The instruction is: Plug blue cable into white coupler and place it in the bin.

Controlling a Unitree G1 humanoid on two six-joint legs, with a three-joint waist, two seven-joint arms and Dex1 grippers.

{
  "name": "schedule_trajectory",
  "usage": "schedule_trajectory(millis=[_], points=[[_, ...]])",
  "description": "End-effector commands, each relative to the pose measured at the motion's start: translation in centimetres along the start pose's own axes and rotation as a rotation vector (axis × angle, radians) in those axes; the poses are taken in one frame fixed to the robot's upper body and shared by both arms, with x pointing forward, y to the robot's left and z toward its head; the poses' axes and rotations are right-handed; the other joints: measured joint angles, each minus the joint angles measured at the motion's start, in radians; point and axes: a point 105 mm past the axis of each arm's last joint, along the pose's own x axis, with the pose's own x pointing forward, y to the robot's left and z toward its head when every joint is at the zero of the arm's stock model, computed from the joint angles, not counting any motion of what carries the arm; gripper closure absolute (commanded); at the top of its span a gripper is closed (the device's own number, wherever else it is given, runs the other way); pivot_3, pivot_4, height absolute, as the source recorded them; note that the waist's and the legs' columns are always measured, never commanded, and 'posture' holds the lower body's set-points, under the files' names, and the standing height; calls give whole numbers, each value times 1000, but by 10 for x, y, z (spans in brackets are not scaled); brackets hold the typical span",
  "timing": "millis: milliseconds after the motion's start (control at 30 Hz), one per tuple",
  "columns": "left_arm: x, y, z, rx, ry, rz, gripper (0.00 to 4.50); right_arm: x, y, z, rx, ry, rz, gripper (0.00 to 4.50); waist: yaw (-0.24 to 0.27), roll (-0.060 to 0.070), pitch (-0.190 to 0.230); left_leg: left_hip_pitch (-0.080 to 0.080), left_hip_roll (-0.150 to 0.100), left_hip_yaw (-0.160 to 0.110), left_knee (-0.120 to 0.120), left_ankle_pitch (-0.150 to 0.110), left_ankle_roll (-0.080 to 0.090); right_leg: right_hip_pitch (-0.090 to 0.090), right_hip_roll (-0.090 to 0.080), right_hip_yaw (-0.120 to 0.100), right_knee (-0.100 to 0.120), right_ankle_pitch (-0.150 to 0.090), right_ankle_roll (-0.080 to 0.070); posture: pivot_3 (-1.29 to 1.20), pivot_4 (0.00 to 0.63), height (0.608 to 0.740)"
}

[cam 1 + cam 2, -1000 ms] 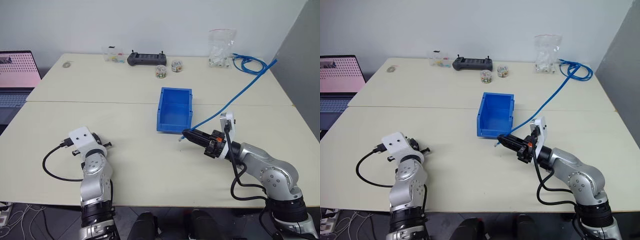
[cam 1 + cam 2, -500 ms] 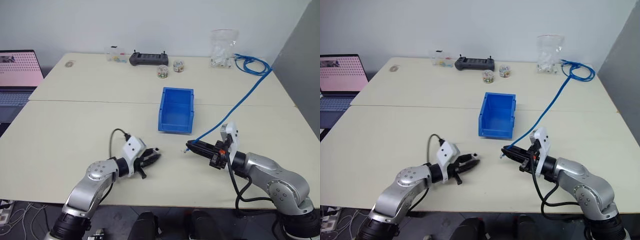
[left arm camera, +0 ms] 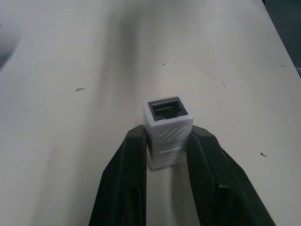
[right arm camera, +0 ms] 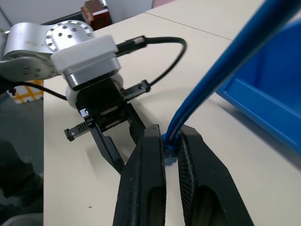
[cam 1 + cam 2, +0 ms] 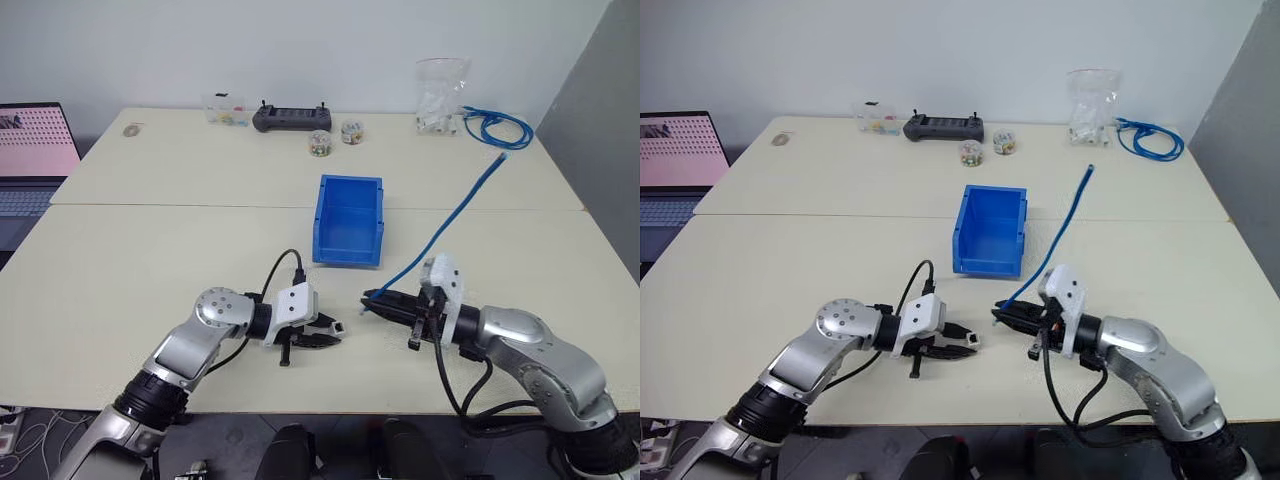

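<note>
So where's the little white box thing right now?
The white coupler is pinched in the left gripper, near the table's front edge, facing the right gripper and in front of the bin.

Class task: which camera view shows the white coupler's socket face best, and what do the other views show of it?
The left wrist view: the white coupler sits close up in the left claw, its dark socket facing the camera. In both eye views it is a tiny white speck at the claw's tip.

Wall: plain white, behind the worktop [image 5: 150,240].
Worktop: two cream tables pushed together, seam across.
Right side: grey partition panel [image 5: 600,120].
Light: even, soft.
</note>
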Motion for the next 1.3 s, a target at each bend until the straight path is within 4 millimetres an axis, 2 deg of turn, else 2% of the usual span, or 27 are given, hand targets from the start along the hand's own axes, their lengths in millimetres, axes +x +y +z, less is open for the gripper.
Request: schedule_trajectory(millis=[33,233,633,967,1300], points=[[6,-6,-13,-6,47,-42,3636,11,5,2,-98,-22,78,4422,0,0,0,0,0,0,0,0,0,0,0,0,0,0,0,0,150,740],[6,-10,-19,4,70,-73,3636,22,7,-10,-174,10,161,4422,0,0,0,1,0,0,1,0,0,1,0,0,0,0,0,0,150,740],[7,-7,-21,-2,64,-62,3636,27,3,-23,-234,47,196,4423,0,0,0,3,0,0,1,0,0,2,0,0,1,0,0,0,150,740],[6,-8,-23,-2,68,-67,3638,35,7,-25,-280,60,244,4423,0,0,-1,7,0,0,0,0,0,6,0,0,1,0,0,0,150,740],[5,-7,-24,-3,68,-64,3646,31,11,-40,-290,181,347,4425,0,1,-2,8,0,0,0,0,0,7,0,0,2,0,0,0,150,740]])
